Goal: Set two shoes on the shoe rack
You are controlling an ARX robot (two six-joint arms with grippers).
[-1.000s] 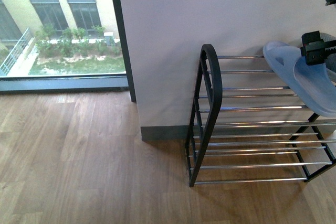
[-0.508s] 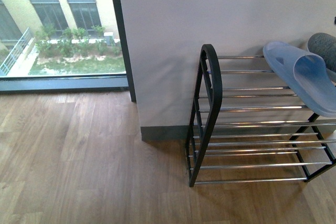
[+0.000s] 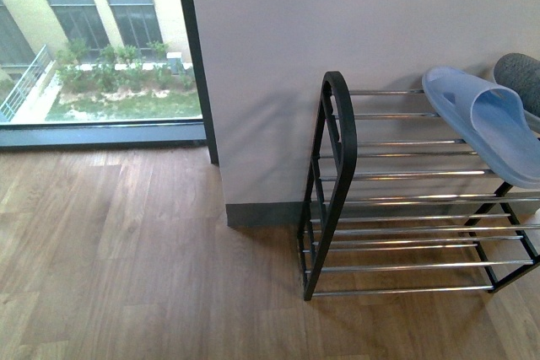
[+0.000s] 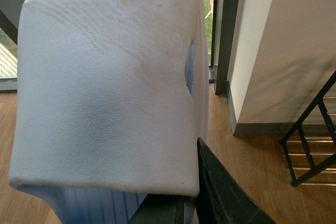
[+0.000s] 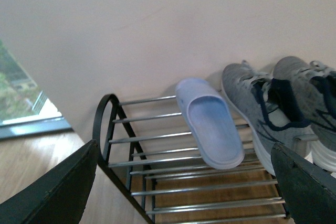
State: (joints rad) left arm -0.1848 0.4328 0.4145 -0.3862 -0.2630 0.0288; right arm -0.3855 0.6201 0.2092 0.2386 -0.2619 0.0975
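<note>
**Second slipper in the left jaws, free bars on the rack's left end**

The left gripper [image 4: 181,203] is closed on a pale blue slipper [image 4: 105,87]. Its upper strap fills most of the left wrist view, and one dark finger [image 4: 220,192] shows at its edge. The right gripper [image 5: 178,192] is spread wide and holds nothing, hanging above and in front of the shoe rack [image 5: 105,124].

Going by what the jaws hold, the slippers appear to be the pair being placed. The matching slipper [image 5: 210,121] already lies on the top tier. Its long axis runs across the chrome bars, strap end toward the wall and heel overhanging the front bar. Just beside it, on the far side from the rounded black frame, two grey sneakers [image 5: 257,108] stand the same way.

The open stretch of top bars lies between that black frame and the placed slipper. In the front view this is the rack's left part [image 3: 337,166], so the left arm looks the nearer one. The held slipper is well apart from the rack, which shows only at the edge of the left wrist view. It probably needs carrying over and turning parallel to its mate.
</note>
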